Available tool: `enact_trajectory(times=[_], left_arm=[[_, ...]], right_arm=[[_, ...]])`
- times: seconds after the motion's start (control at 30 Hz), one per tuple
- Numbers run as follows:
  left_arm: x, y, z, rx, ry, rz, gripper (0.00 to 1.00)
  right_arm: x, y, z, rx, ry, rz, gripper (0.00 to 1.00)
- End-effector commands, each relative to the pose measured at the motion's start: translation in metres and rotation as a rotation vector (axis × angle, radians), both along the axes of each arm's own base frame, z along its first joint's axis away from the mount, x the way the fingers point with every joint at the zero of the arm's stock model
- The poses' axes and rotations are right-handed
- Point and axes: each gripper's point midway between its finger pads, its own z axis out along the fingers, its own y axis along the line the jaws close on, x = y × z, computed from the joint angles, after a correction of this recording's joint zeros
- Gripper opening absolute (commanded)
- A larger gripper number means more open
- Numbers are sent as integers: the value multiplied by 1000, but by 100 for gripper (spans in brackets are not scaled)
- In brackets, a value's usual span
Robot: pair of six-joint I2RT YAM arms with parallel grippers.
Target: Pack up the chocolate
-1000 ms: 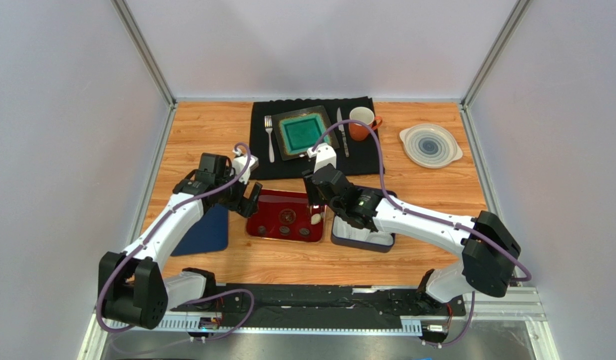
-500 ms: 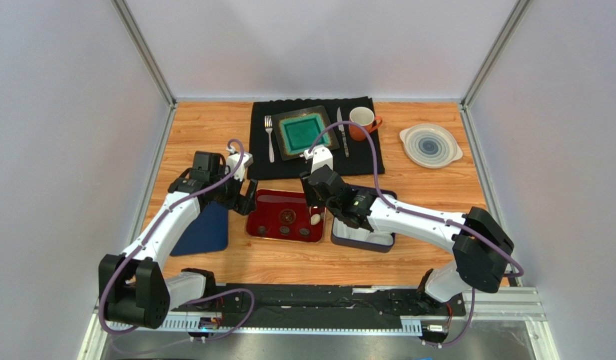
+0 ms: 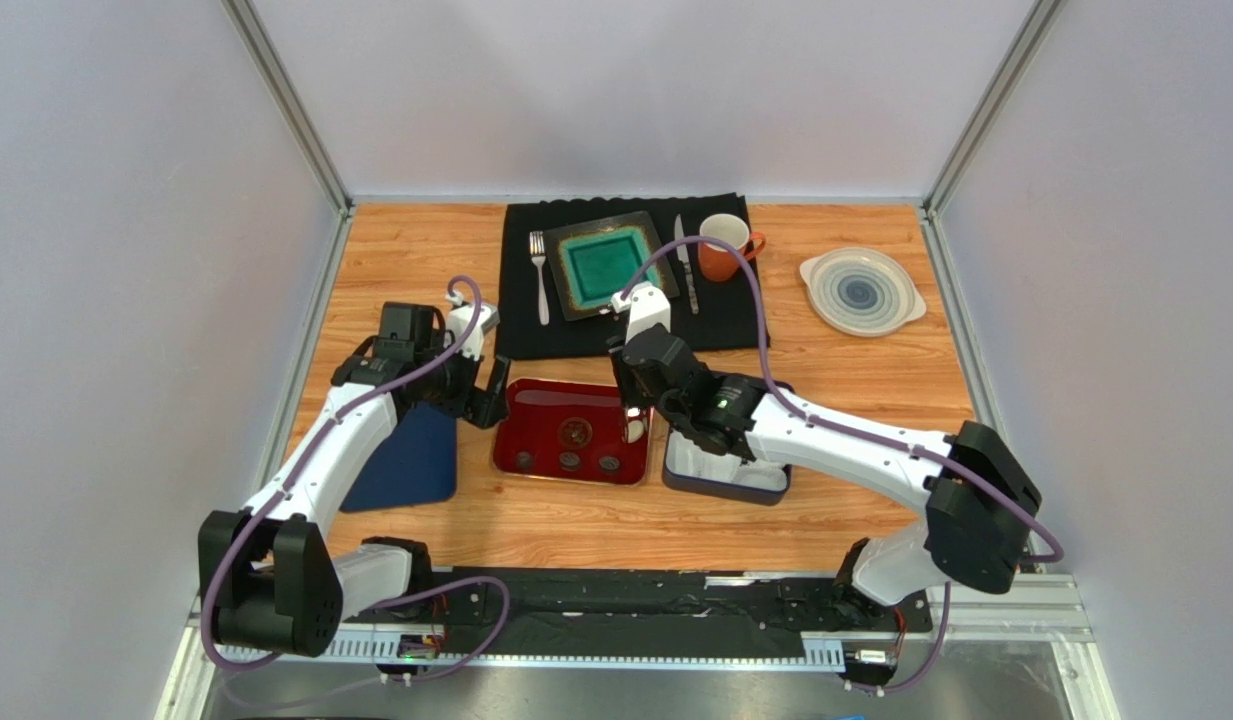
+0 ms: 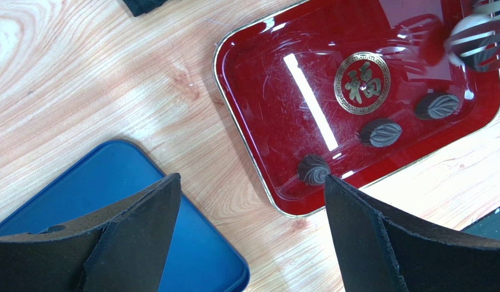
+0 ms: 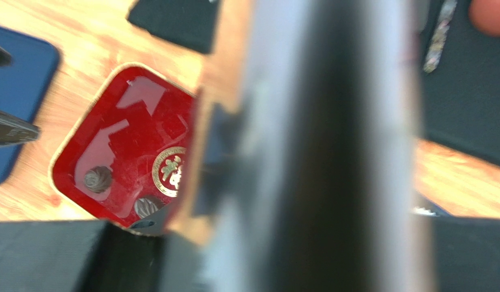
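Observation:
A red tray (image 3: pixel 535 405) holds three dark brown chocolate pieces (image 4: pixel 313 169) (image 4: pixel 380 132) (image 4: pixel 437 104) along its near edge. My right gripper (image 3: pixel 637 402) is shut on metal tongs (image 5: pixel 319 146) over the tray's right end. The tong tips (image 4: pixel 487 45) pinch a white chocolate (image 4: pixel 468 29). In the right wrist view the tongs are a wide blur between my fingers (image 5: pixel 51 258), with two dark chocolates (image 5: pixel 98 179) (image 5: pixel 147 207) showing to their left. My left gripper (image 4: pixel 251 179) hangs open over the wood by the tray's left corner, holding nothing.
A blue lid (image 3: pixel 404 462) lies left of the tray and a grey box (image 3: pixel 724 477) sits right of it under my right arm. Behind are a black mat (image 3: pixel 727 323) with a green plate (image 3: pixel 600 266), fork (image 3: pixel 541 278), knife (image 3: pixel 682 263) and orange mug (image 3: pixel 723 240). A glass dish (image 3: pixel 863 290) sits far right.
The tongs have squeezed narrower around the white chocolate at the tray's right end. My left arm has drawn back a little to the left, still open.

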Motion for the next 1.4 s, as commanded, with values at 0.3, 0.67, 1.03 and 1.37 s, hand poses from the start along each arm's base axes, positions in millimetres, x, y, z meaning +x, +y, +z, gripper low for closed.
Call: enact_trajectory(times=[0.3,0.67,1.03,1.37], left_arm=[[0,8,6,-46,0,20,96],[1,10,5,-53,8,25,96],[0,9,8,-61,8,23,96],[1,8,9,-64,11,25,96]], right_arm=[[-5,-88,113,89,-215,-167,31],[-48,-189,82,37,-164,-358,32],[-62,-219,67,4,-156,-427,34],[-47,-218,60,-2,-160,-445,36]])
